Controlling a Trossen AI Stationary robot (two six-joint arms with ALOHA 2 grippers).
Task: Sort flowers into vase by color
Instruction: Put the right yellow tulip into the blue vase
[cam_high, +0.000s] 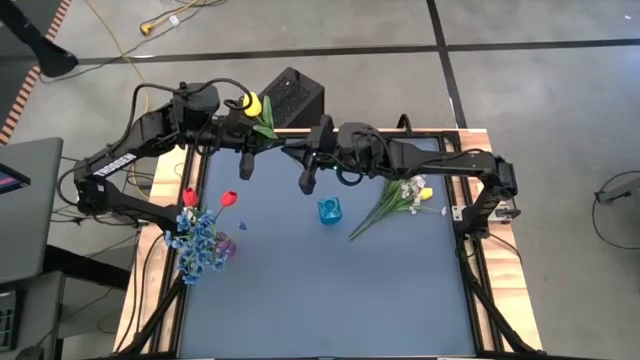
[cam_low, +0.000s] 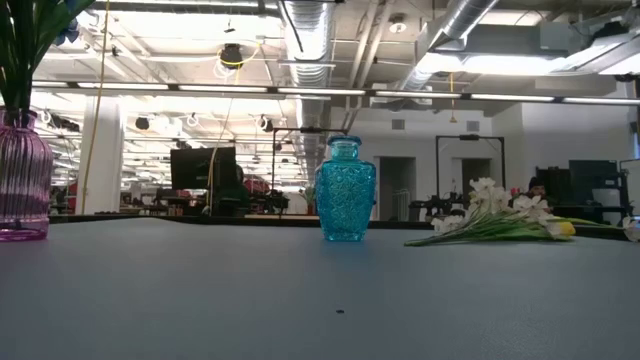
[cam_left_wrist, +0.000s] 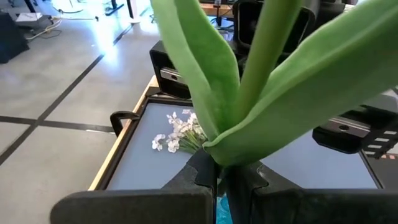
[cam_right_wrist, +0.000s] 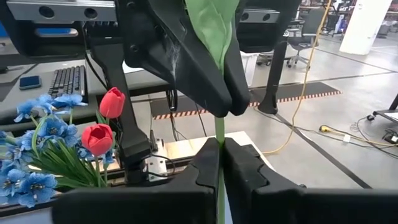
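Both the left gripper (cam_left_wrist: 225, 180) and right gripper (cam_right_wrist: 221, 163) clamp one yellow tulip (cam_high: 254, 104) above the table's (cam_high: 330, 290) far edge. Its blossom is cut off in both wrist views.

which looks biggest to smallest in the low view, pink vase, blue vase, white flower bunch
1. pink vase, cut off at the picture's edge and maybe nearer the camera, so unsure
2. blue vase
3. white flower bunch, lying flat, wider than the blue vase but low
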